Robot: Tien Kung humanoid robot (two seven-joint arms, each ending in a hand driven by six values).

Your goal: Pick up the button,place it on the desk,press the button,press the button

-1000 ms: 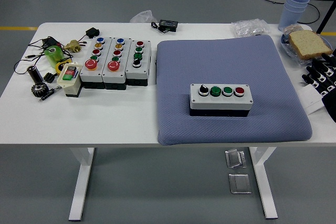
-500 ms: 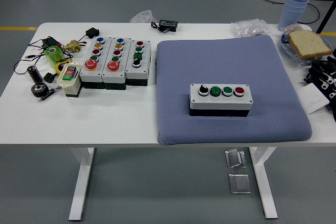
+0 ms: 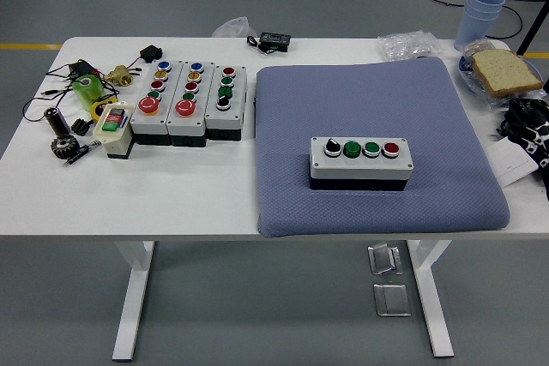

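Since the earlier frames the right hand (image 3: 530, 126) has turned at the right edge of the view; the button box has not shifted. The hand now sits at the tabletop's right edge, mostly cut off, and whether its fingers are released or clenched cannot be told. It touches nothing that can be seen.

Item 1, near: the button box (image 3: 360, 161) rests flat on the blue pad (image 3: 377, 117), toward the pad's near side, well apart from the hand. It has a light grey top over a black base. Its top carries 4 controls in 1 row: a black selector knob at left, then 2 green buttons, then 1 red button at right.

Item 2, middle left: 3 further button boxes (image 3: 190, 100) stand side by side on the bare white tabletop (image 3: 171, 195), just left of the pad. A small cream switch box (image 3: 113, 124) and loose parts lie beside them.

Item 3, far right: a slice of bread (image 3: 504, 71) on a plate, with stacked blue cups (image 3: 483, 13) behind it.
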